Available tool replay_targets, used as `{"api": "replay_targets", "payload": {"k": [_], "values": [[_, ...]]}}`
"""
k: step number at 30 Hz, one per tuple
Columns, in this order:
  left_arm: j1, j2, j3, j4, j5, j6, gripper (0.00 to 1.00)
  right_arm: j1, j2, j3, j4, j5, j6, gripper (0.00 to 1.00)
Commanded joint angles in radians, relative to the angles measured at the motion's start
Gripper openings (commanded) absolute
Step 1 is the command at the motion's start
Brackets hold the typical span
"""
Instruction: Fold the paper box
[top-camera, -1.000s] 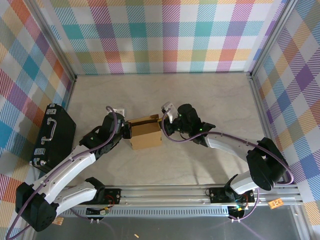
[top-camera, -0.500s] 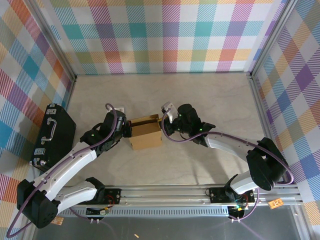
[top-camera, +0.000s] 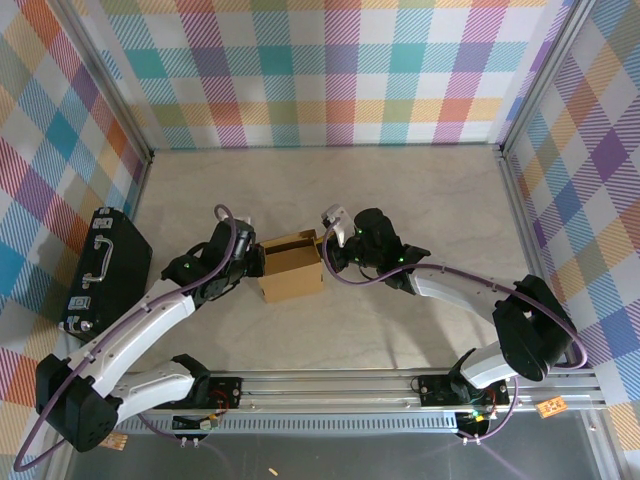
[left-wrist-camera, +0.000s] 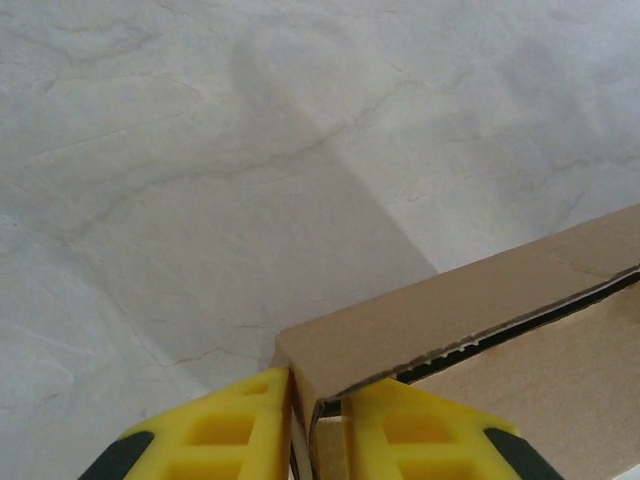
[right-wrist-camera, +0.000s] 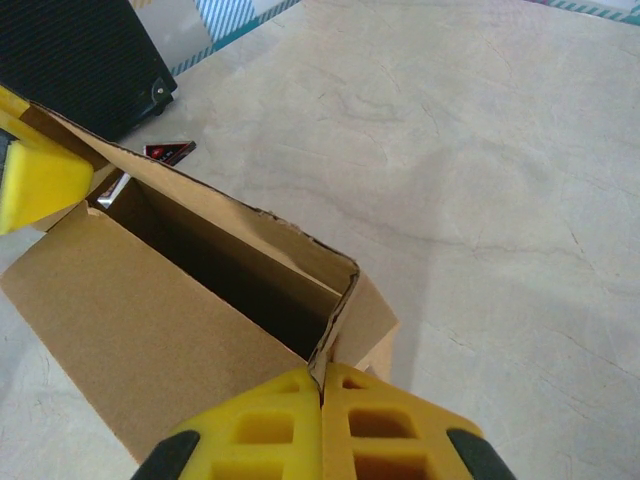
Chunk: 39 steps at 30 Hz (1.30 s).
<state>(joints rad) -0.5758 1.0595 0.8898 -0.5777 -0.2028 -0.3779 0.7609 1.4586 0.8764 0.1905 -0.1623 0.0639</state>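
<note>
The paper box (top-camera: 292, 268) stood mid-worktop (top-camera: 400, 190), top open. Our right pincer (right-wrist-camera: 321, 415) pinched one end wall. The left pincer (left-wrist-camera: 316, 425) narrowly straddled the opposite wall, though we couldn't tell whether it gripped. We judged the walls needed squaring before tucking flaps.

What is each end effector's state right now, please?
Left end effector: straddling the box wall; grip cannot be told.
Right end effector: closed on the box corner.
</note>
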Motion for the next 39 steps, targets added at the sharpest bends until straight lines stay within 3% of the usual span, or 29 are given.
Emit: {"api": "replay_targets", "payload": {"k": [1,10,15,25,33,39], "values": [[-0.015,0.012,0.033,-0.074,0.033,0.007,0.19,0.02,0.02,-0.035,-0.089,-0.03,-0.013,0.06],[-0.015,0.014,0.076,-0.174,0.013,0.016,0.33,0.02,0.019,-0.034,-0.088,-0.031,-0.013,0.06],[-0.014,0.029,0.077,-0.177,0.032,-0.002,0.21,0.02,0.019,-0.033,-0.092,-0.029,-0.015,0.06],[-0.011,0.058,0.112,-0.239,0.064,-0.039,0.24,0.019,0.02,-0.032,-0.094,-0.031,-0.012,0.06],[-0.007,0.079,0.133,-0.269,0.09,-0.058,0.15,0.02,0.02,-0.031,-0.098,-0.033,-0.01,0.06],[0.005,0.073,0.135,-0.25,0.109,-0.093,0.02,0.02,0.015,-0.035,-0.091,-0.034,-0.008,0.06]]}}
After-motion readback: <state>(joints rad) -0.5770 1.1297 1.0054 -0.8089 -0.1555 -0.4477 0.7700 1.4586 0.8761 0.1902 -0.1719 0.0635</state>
